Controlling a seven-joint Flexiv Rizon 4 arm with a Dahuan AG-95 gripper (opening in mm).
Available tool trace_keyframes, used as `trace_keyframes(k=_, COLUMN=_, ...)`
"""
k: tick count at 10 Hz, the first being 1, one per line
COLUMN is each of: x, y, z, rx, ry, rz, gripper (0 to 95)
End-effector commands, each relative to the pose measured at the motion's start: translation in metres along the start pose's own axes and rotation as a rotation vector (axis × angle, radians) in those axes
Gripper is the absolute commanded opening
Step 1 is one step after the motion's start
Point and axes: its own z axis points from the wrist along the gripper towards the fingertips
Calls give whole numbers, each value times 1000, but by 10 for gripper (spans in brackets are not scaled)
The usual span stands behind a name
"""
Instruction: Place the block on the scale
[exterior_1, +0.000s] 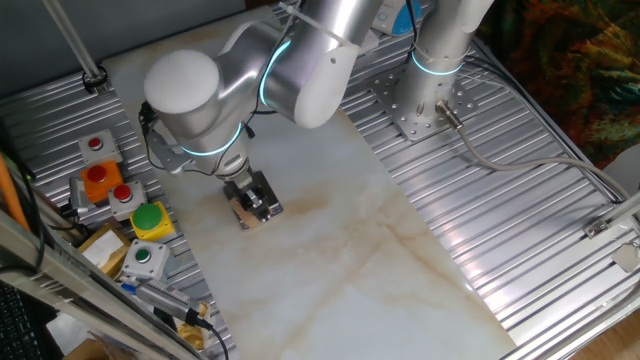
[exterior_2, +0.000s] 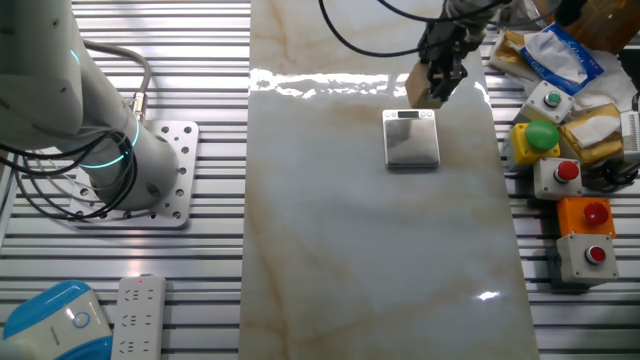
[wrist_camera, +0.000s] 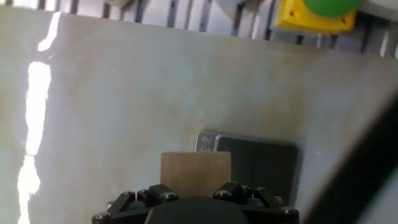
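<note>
Gripping the block, the gripper has its jaws closed on the cube's sides. In the other fixed view the block hangs at the far edge of the scale, apparently clear of the table. The hand view shows the block overlapping the near-left part of the scale, whose dark top plate lies mostly uncovered. Block and scale do not touch. Grey button boxes stand beside the marble surface.

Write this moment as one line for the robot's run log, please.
phase: carrying | pincer: shut on block | block: off the table, near scale, not yet on it | next: probably lower onto scale
</note>
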Motion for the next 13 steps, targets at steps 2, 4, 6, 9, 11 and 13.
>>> trace_keyframes(k=2, x=0, y=0, z=0, rx=3, ry=-28, rz=59, gripper=0)
trace_keyframes(k=4, x=0, y=-1, z=0, rx=3, ry=-28, rz=55, gripper=0)
trace_keyframes(k=6, x=3, y=-18, z=-5, rx=-1, ry=-27, rz=23, gripper=0)
trace_keyframes(k=9, x=8, y=-38, z=-4, rx=-3, ry=-33, rz=0, gripper=0)
trace_keyframes(k=11, x=13, y=-42, z=2, rx=5, ry=-43, rz=-13, gripper=0)
trace_keyframes(k=13, x=18, y=-46, z=9, rx=4, ry=-56, rz=-23, gripper=0)
